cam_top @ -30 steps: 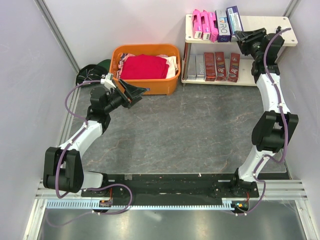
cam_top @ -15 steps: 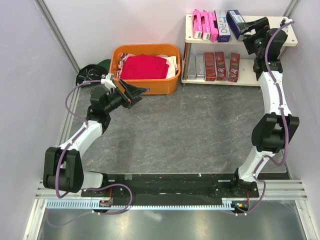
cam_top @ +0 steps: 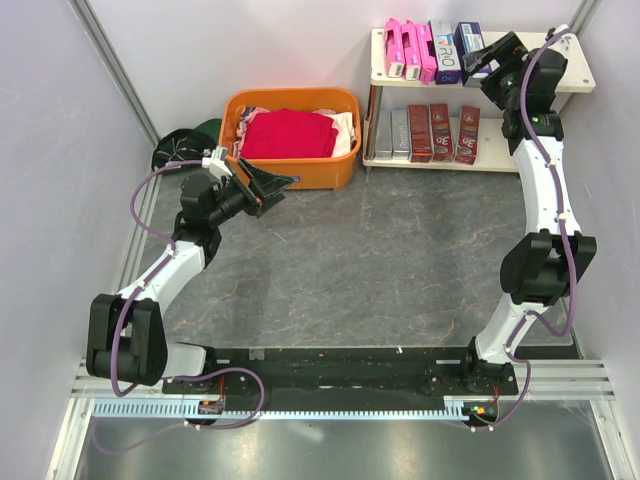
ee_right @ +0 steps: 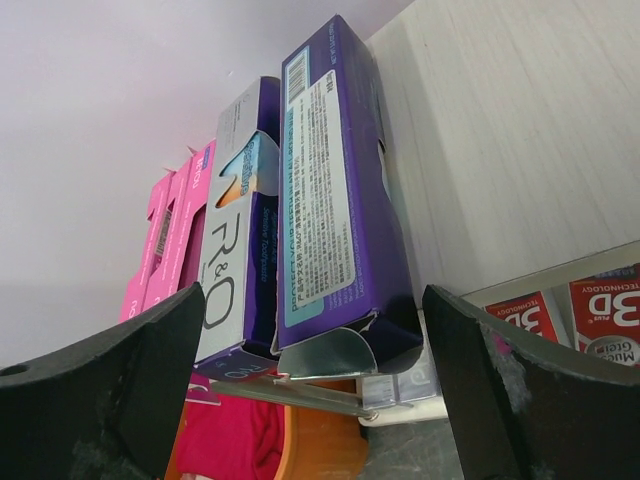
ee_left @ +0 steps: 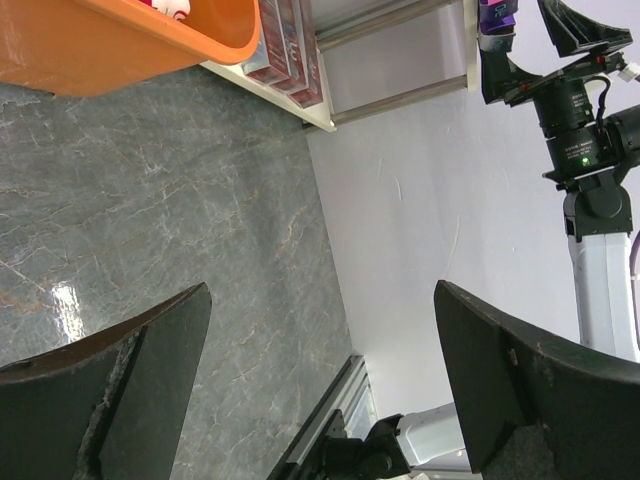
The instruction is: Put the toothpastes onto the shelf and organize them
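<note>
Has right gripper [cam_top: 484, 56] spread wide and empty, dark purple toothpaste box [ee_right: 335, 200] just ahead between its fingers, on shelf [ee_right: 500, 130] top board. Has left gripper [ee_left: 322, 290] wide open too, empty, over bench [ee_left: 150, 200].

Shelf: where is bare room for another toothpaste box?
Top board: bare right of the dark purple box; left end packed with pink boxes. Lower board: free right of the dark red boxes.

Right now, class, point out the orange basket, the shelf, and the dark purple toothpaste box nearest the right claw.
orange basket [cam_top: 300, 172], top external view, front wall.
shelf [cam_top: 493, 150], top external view, bare right end of lower board.
dark purple toothpaste box [ee_right: 335, 190], right wrist view, printed side panel.
</note>
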`<state>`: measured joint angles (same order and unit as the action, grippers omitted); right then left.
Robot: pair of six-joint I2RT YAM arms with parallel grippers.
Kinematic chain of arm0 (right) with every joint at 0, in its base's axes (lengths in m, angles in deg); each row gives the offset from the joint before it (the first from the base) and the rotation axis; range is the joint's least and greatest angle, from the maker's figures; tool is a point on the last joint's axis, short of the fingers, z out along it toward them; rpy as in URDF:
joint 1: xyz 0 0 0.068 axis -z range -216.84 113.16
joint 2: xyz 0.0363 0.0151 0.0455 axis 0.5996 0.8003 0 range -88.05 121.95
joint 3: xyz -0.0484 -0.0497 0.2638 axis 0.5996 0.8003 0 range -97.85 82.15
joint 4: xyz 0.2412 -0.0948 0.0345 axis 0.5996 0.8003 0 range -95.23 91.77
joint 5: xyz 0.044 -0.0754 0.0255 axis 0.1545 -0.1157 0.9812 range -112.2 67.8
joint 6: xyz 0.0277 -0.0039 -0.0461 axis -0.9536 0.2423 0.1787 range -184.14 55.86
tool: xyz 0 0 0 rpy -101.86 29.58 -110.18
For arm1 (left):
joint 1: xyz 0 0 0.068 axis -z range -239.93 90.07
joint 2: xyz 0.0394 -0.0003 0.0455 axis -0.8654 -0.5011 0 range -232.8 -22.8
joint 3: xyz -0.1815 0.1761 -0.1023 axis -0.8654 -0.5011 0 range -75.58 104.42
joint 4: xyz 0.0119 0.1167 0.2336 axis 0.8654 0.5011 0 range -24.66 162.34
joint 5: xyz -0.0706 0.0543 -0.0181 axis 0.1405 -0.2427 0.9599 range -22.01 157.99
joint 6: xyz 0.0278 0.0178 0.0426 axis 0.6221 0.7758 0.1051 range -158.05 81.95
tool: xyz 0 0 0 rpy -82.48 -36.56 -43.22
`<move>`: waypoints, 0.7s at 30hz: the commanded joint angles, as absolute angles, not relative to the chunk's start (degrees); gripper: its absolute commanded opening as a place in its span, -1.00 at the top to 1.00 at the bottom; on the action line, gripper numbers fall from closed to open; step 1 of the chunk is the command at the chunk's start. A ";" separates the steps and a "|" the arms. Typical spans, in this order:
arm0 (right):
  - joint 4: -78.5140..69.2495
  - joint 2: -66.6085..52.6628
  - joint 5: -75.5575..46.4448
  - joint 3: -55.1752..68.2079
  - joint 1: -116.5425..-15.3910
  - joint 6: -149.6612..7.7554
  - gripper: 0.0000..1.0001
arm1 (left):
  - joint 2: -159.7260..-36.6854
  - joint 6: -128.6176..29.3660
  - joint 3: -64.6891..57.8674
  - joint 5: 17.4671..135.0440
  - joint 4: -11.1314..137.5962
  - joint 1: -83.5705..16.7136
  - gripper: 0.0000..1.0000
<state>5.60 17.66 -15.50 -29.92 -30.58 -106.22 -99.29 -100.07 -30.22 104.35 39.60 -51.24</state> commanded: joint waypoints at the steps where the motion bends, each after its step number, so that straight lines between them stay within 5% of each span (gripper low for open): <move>1: 6.28 14.96 -17.27 -32.99 -30.69 -104.39 -0.96 | -99.18 -98.60 -30.32 105.88 38.71 -51.49 -0.99; 21: 6.90 -5.76 -21.32 -17.36 -30.78 -102.55 -0.96 | -97.16 -91.58 -27.07 108.16 42.65 -51.49 -1.00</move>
<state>7.74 1.26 -20.83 -22.86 -30.62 -103.82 -99.24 -97.05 -30.17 106.17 40.08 -51.24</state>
